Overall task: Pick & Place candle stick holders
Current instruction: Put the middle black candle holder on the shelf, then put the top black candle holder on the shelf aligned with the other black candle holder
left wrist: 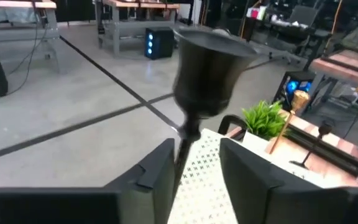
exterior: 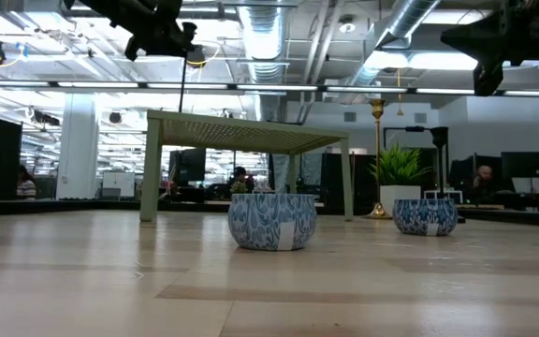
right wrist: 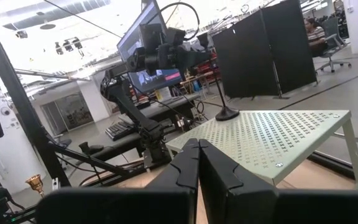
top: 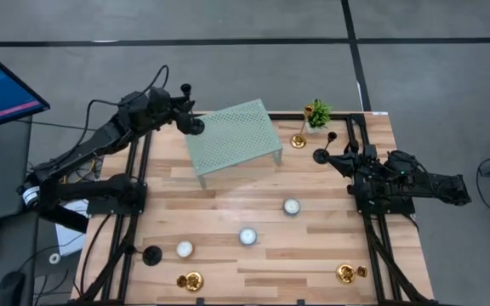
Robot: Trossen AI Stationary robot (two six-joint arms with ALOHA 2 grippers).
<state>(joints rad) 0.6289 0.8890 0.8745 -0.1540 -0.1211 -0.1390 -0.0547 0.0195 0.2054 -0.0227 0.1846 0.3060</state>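
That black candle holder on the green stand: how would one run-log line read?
left tool: open astride stem | black candle holder: standing on green stand corner | right tool: shut, waiting, table's right side

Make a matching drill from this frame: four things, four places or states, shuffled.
1. black holder at left gripper
2. tall gold holder
3. squat gold holders
4. right gripper

A. beside the plant
B. on the stand
C. shut, at the table's right side
D. near the table's front edge

Pairs: 1-B, 2-A, 3-D, 4-C
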